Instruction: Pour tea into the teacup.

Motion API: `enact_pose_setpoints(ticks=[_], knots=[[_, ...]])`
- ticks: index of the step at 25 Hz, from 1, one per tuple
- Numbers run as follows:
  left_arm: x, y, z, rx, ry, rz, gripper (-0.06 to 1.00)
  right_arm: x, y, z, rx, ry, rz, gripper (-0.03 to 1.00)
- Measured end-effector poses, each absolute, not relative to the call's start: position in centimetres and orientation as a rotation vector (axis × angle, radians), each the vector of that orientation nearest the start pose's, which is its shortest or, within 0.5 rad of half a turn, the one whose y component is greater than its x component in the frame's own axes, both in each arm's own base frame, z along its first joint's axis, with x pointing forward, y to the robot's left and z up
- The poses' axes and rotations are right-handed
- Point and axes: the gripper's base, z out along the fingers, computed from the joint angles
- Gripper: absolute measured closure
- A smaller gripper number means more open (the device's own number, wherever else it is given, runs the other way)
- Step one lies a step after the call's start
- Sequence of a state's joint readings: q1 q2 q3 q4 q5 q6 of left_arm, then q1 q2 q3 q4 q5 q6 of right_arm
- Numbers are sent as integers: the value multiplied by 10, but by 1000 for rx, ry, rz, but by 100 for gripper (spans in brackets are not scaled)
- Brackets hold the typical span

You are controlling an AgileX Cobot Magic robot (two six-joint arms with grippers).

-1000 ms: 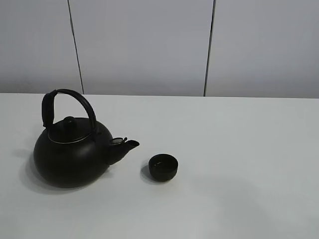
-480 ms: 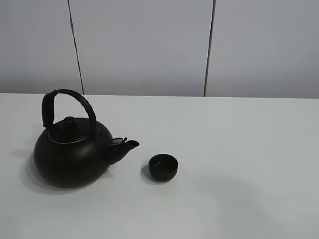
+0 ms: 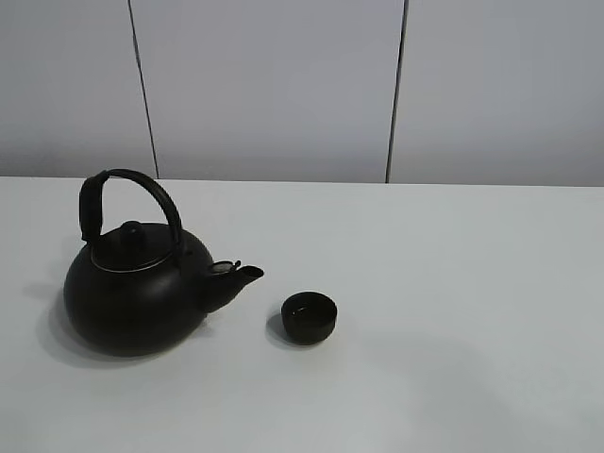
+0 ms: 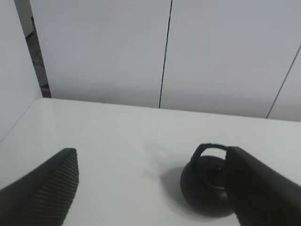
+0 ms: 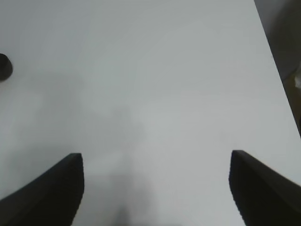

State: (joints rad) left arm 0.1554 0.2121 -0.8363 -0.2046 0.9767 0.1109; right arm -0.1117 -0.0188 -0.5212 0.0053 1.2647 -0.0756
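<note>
Nothing moved, teacup far from right gripper

On the white desk only 2 things stand in the way: the kettle at the left and the teacup just beside its spout, with a narrow bare gap between them. Right of the teacup the desk lies bare to its edge. The kettle's arched handle stands upright, open underneath.
</note>
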Motion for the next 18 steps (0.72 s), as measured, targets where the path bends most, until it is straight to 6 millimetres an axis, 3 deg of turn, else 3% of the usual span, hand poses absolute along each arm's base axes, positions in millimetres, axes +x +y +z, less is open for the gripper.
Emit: enact_pose_setpoints(ticks=[6, 18], knots=[[-38, -17, 330, -60, 1845, -20, 34, -20, 3, 267, 39, 2210, -98, 39], [-17, -5, 280, -142, 2088, 68, 34, -20, 3, 267, 38, 2210, -94, 39]])
